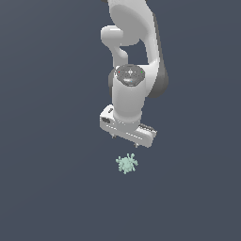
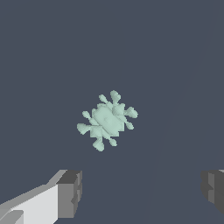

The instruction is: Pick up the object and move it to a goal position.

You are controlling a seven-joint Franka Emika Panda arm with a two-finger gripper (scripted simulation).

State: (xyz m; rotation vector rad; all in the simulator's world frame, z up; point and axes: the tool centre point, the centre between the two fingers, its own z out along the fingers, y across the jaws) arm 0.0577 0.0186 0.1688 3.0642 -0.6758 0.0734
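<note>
The burr [image 2: 107,121] is lying on the flat dark floor [image 1: 47,188], just below the gripper [image 1: 126,140] and apart from it. It is looking light and rigid, with short nubs sticking out all round, so it is probably best taken across its rounded core, letting the fingers [image 2: 70,192] settle between nubs. The gripper is hanging with its fingers spread wide, holding nothing.

A small spiky burr-like clump [image 1: 126,164] is coloured pale mint green, plain and unpatterned. The smooth-shelled robot arm [image 1: 134,56] is rendered white with dark grey joints, and its gripper [image 1: 125,142] white with dark grey finger pads [image 2: 70,193]. A flat slate-blue ground [image 1: 47,179] is seen throughout.
</note>
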